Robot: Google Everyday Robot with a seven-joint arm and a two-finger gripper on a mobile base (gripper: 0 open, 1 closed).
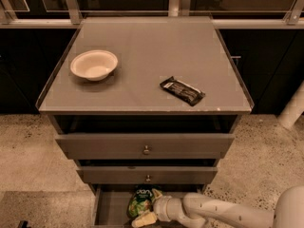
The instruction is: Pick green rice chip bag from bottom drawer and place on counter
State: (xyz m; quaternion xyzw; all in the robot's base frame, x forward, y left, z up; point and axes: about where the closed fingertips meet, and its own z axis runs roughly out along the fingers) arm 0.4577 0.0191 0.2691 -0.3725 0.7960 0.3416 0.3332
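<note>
The claw reaches low into the pulled-out shallow grey bottom drawer.
We see the crinkly bright green rice chip bag right against it; it is open, not pinching the bag.

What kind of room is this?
Probably a kitchen or break area: a drawer cabinet whose counter holds a bowl and snack bar, and a chip bag in the bottom drawer, where the gripper sits beside it.
</note>
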